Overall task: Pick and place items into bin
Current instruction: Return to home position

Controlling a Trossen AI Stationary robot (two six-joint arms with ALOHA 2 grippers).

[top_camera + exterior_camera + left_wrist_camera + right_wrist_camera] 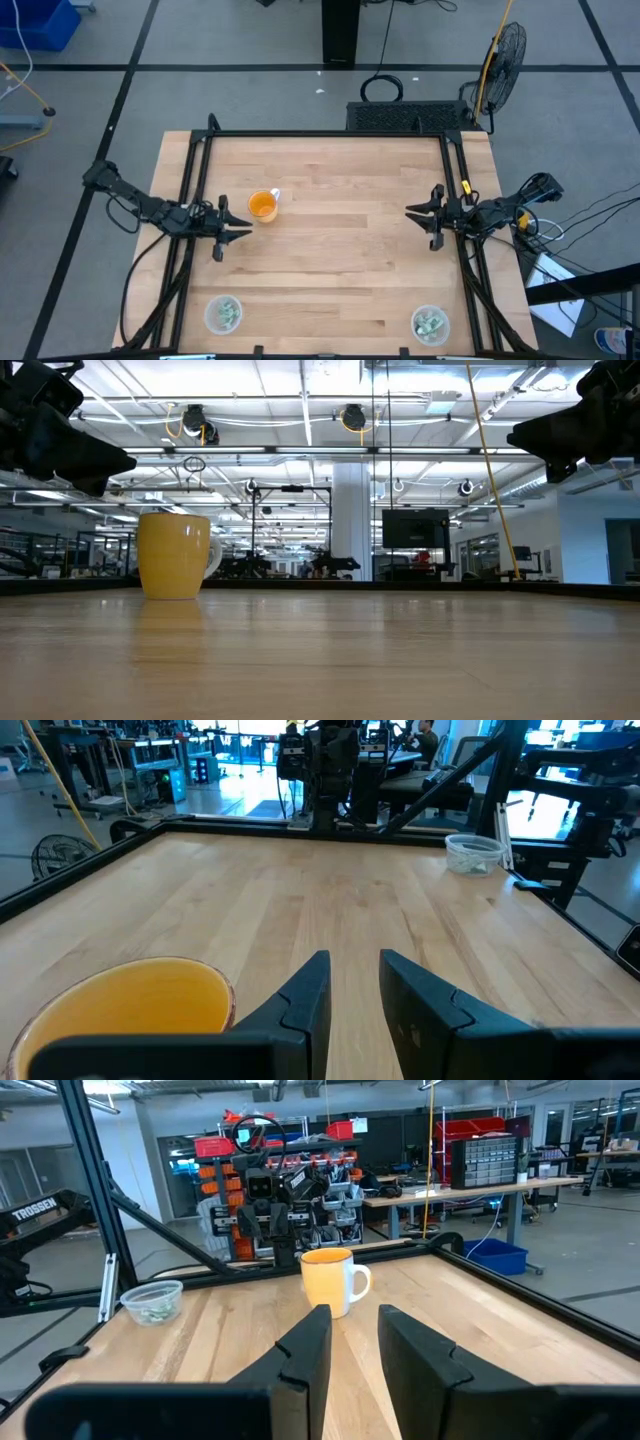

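Note:
The pale green-and-white packets lie inside two clear round bowls near the table's near edge, one on the left (223, 314) and one on the right (431, 323). No loose packets show on the wood. The orange cup (262, 205) stands upright on its base left of the table's middle. My left gripper (243, 231) hovers open just beside the cup's near side, with the cup's rim (130, 1005) close to its fingers. My right gripper (412, 212) is open above the table's right part, pointing at the cup (330, 1280) from afar.
A black frame rail (330, 133) runs round the table's far and side edges. In the wrist views the right bowl (473, 853) and the left bowl (152, 1302) sit close to the rails. Bare wood (340, 250) lies between the two grippers.

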